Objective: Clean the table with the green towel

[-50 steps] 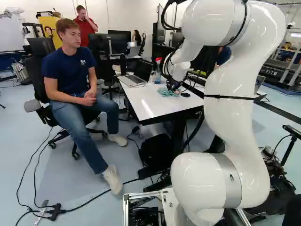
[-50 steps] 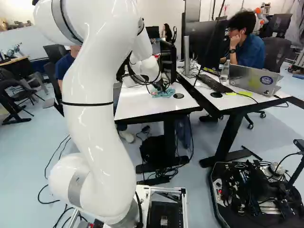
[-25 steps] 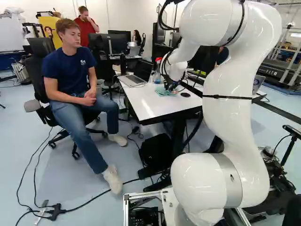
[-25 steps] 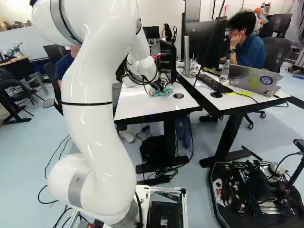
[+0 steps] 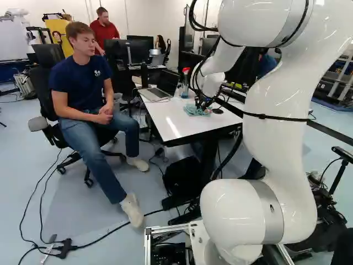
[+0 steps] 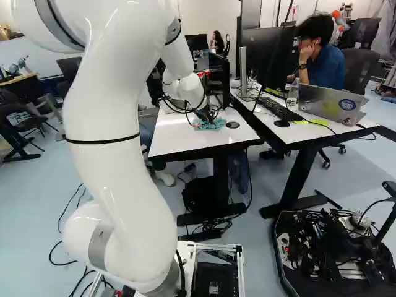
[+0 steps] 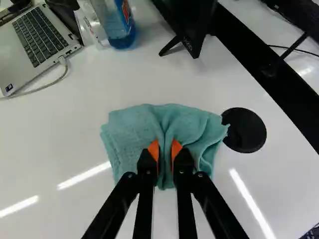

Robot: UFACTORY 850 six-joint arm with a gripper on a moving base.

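Note:
On the white table (image 5: 165, 122) lies the green towel (image 5: 194, 111), bunched up, with my gripper (image 5: 204, 104) low over it. Seen from the wrist, my gripper (image 7: 165, 151) is shut on the green towel (image 7: 132, 130): a raised fold is pinched between the two orange pads, and the cloth spreads out on both sides and ahead of them. One edge of the towel reaches the round black disc (image 7: 244, 130) on the tabletop. The cloth's underside is hidden.
A laptop (image 7: 42, 37), a spray bottle with blue liquid (image 7: 118, 25) and a black monitor stand (image 7: 192, 30) stand beyond the towel. A second desk (image 6: 303, 135) adjoins at the right. A seated person (image 5: 88, 94) is beside the table.
The arm has shifted against its lowest joint, its upper part swinging left in the right base view. The gripper and towel have slid slightly nearer the table's front edge. The base has not moved.

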